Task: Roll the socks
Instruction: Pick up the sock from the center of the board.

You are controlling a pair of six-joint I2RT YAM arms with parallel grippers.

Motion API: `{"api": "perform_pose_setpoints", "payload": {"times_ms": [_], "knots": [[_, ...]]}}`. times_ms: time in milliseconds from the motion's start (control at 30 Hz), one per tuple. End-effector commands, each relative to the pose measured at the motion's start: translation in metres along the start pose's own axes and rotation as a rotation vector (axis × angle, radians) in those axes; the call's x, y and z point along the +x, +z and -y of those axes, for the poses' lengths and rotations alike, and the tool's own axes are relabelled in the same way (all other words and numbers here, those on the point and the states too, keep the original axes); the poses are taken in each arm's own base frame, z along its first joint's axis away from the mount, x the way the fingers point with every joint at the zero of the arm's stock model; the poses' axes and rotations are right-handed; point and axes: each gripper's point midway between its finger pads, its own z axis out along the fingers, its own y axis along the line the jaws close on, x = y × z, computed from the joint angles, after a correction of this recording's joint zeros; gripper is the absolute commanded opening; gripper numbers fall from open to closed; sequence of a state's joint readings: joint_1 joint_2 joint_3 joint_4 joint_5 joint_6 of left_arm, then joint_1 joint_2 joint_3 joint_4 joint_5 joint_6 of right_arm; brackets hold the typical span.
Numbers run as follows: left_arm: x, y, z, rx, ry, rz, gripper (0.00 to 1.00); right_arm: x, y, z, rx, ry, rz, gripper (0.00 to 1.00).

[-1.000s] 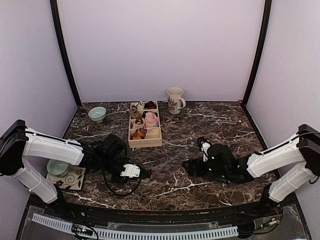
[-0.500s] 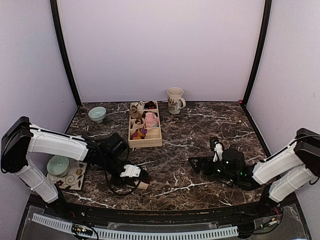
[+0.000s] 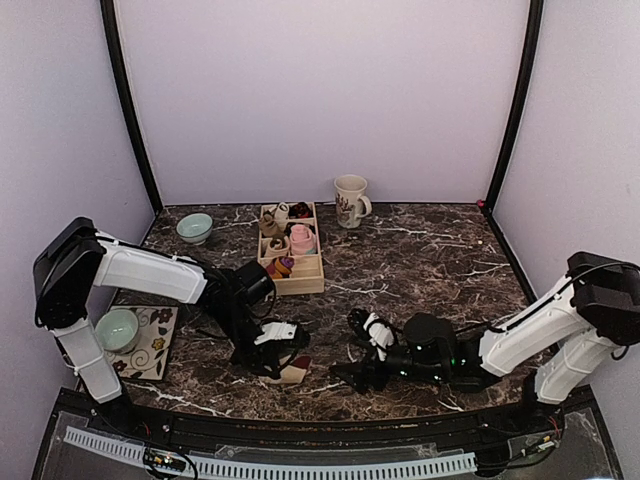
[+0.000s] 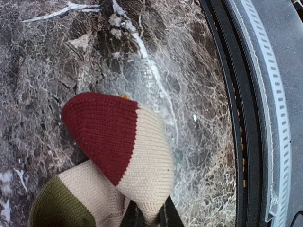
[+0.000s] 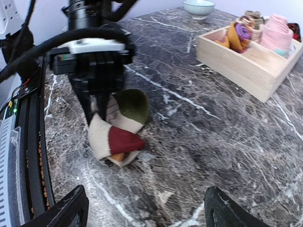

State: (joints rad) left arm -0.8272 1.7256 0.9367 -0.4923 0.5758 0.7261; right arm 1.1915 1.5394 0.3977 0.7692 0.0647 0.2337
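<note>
At the bottom middle of the top view, close to the near table edge, the left gripper (image 3: pixel 280 358) points down, and its fingers are closed on the beige socks (image 3: pixel 291 372). In the left wrist view the two fingers (image 4: pixel 166 215) stand almost together at the bottom edge, with the knit pinched between them. The socks seem to be two pieces laid together, one with a reddish-brown toe and one with an olive patch. In the right wrist view they hang in a loose fold under the gripper, left of the centre. The lowest part seems to touch the marble table (image 3: pixel 430 260), but I cannot say this for sure.

Just to the right of it in the top view, the right gripper (image 3: pixel 358 352) lies low over the table and faces the socks with its fingers spread wide. It holds nothing and is near the socks, not touching them.

I judge that this pair is only started: it is folded, not yet a tight bundle. The next move probably needs the right gripper to come to the free end and take it, while the left one lets go. The knit is soft and can slip or open again.

Further back, at the centre of the top view, stands a wooden box (image 3: pixel 290 285) holding a striped bundle (image 3: pixel 278 266) and a pink bundle (image 3: pixel 302 238). At the far wall are a mug (image 3: pixel 350 200) and a small bowl (image 3: pixel 194 228).
</note>
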Motion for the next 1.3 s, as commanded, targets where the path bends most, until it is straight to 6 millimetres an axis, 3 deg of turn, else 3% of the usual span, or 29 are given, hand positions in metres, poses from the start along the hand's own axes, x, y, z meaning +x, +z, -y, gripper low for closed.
{"api": "perform_pose_setpoints", "payload": {"times_ms": [0,267,667,867,933,1033,1100,1167,1267], "knots": [[0.030,0.012,0.014,0.112,-0.160,-0.100,0.00,-0.007,0.014,-0.034,-0.048,-0.219,-0.015,0.83],[0.033,0.012,0.018,0.120,-0.117,-0.084,0.00,0.007,0.055,-0.073,-0.100,-0.492,-0.071,0.79],[0.046,0.012,0.018,0.075,-0.059,-0.096,0.00,0.022,0.094,-0.077,-0.100,-0.682,-0.096,0.75],[0.046,0.011,0.012,0.042,-0.047,-0.107,0.01,0.041,0.107,-0.067,-0.085,-0.672,-0.142,0.63],[0.047,0.012,0.013,0.044,-0.044,-0.108,0.02,0.046,0.108,-0.066,-0.085,-0.672,-0.156,0.56],[0.047,0.012,0.009,0.015,-0.052,-0.103,0.07,0.052,0.109,-0.064,-0.081,-0.665,-0.181,0.24],[0.048,0.010,0.005,-0.022,-0.062,-0.101,0.17,0.056,0.109,-0.066,-0.095,-0.655,-0.205,0.10],[0.045,0.005,-0.001,-0.072,-0.064,-0.093,0.27,0.060,0.107,-0.067,-0.107,-0.637,-0.224,0.02],[0.045,-0.006,-0.010,-0.146,-0.063,-0.089,0.34,0.068,0.104,-0.064,-0.102,-0.610,-0.253,0.00]]}}
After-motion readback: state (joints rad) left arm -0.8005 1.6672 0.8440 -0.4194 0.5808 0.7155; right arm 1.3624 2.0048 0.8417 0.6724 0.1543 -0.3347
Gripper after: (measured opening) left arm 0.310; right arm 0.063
